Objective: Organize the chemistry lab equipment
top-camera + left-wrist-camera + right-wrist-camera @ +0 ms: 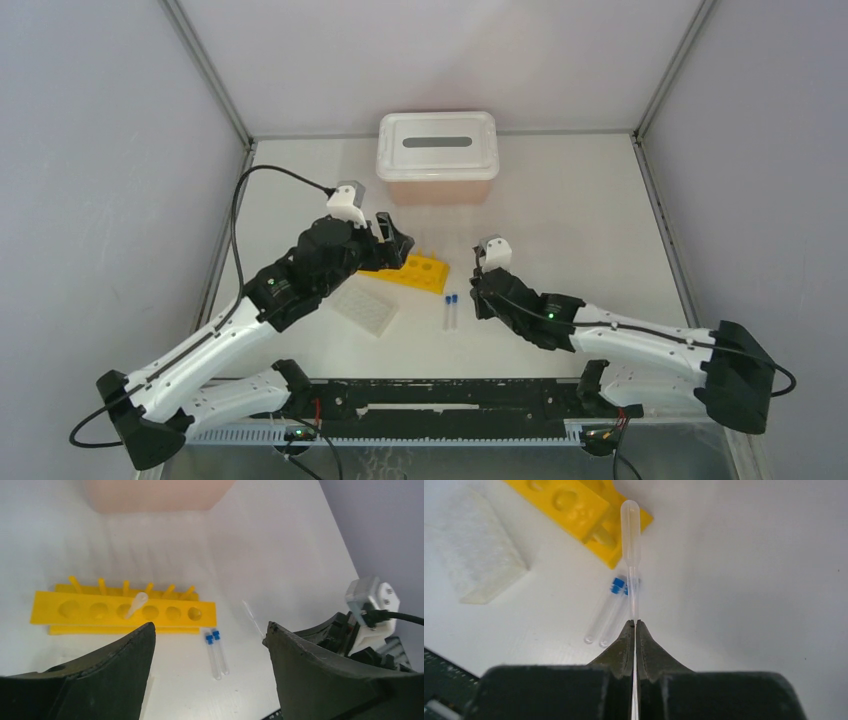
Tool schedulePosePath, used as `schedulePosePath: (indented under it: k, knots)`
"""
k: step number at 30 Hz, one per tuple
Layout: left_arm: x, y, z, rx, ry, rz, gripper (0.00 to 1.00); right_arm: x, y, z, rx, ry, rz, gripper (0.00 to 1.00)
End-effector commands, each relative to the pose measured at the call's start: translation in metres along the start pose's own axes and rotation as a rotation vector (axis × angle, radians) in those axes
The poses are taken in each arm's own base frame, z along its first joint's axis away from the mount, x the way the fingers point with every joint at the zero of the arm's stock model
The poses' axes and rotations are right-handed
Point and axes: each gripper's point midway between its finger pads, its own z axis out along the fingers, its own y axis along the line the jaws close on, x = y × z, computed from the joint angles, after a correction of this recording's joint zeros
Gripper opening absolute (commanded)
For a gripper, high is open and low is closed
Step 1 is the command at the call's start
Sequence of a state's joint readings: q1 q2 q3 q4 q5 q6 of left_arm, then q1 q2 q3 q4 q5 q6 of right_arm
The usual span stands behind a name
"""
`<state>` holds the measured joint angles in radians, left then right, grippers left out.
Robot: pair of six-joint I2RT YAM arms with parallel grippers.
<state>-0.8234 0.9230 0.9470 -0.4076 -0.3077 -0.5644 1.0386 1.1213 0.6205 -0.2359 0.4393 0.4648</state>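
Right gripper point(634, 624): jaws pinched fully together on the thin stem of the thin clear tube point(630, 530). The tube sticks straight out ahead of the tips, bulb end farthest from them, lifted off the table point(560, 220).

Left gripper point(210, 628): jaws spread wide with nothing between them, hanging above the table.

Small blue-capped vials point(216, 652): two of them, lying flat side by side and touching. Seen from the left wrist they sit in the gap between the open jaws, a little beyond the tips. Caps point away from the jaws, toward the rack. From the right wrist they lie just ahead and left of the shut tips, and the held stem crosses in front of one cap.

Yellow tube rack point(122, 611): ahead of the left jaws and off to their left side, six holes in a row. A second clear tube point(136, 605) leans in the third hole from the left. For the right jaws, the rack is ahead-left, past the vials, near the bulb end of the held tube.

Clear gridded well plate point(479, 565): flat on the table, well left of the right jaws, near the rack. Cannot tell if they touch.

Pink box point(155, 495): far ahead of the left jaws, beyond the rack.
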Motion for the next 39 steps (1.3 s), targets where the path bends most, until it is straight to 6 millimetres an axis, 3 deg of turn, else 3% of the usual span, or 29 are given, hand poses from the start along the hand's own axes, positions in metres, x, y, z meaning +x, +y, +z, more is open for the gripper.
schedulePosePath:
  k: [1, 15, 26, 39]
  knots:
    - [-0.019, -0.035, -0.008, 0.157, 0.026, -0.083, 0.85, -0.033, 0.016, -0.024, -0.091, -0.138, -0.045, 0.03]
    - [0.004, -0.078, 0.01, 0.42, 0.257, -0.196, 0.84, -0.068, 0.063, -0.06, -0.325, -0.276, -0.137, 0.01]
    - [0.019, -0.081, 0.022, 0.474, 0.339, -0.234, 0.82, -0.082, 0.079, -0.071, -0.383, -0.324, -0.175, 0.0]
    - [0.033, -0.084, 0.023, 0.523, 0.392, -0.243, 0.6, -0.088, 0.084, -0.073, -0.403, -0.347, -0.187, 0.0]
